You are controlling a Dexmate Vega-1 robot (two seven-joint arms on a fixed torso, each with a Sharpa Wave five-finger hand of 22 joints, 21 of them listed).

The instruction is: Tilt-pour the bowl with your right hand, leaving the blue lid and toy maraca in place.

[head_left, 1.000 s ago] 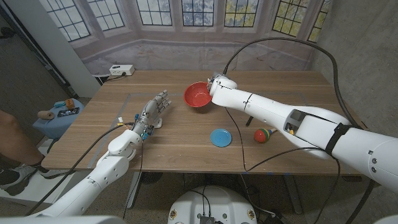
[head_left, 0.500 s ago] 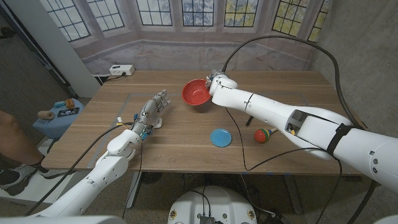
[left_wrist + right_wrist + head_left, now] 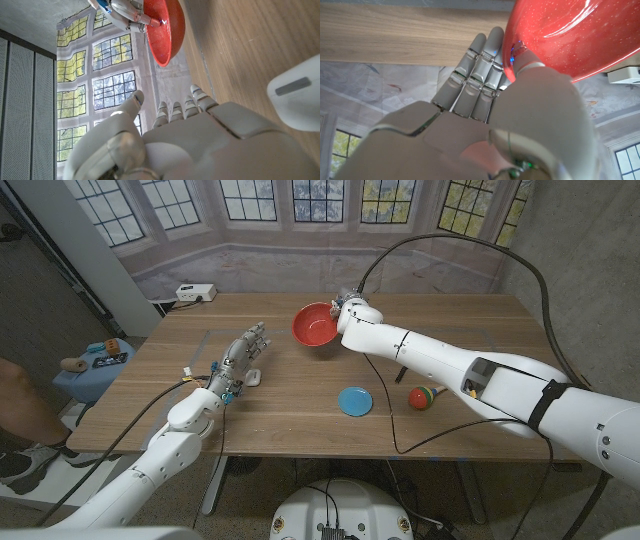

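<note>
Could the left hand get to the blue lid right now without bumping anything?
Probably yes. The left hand holds nothing, and bare table lies between it and the blue lid. The right hand holds the red bowl farther back.

The left hand point(image 3: 200, 145) shows from behind, its fingers point(image 3: 192, 100) held together and extended, nothing in them, beside the wooden tabletop point(image 3: 250, 45). Beyond the fingertips a red bowl point(image 3: 162, 30) hangs tilted on edge, gripped at its rim by the right hand point(image 3: 122, 10). Paned windows point(image 3: 107, 75) fill the backdrop.
</note>
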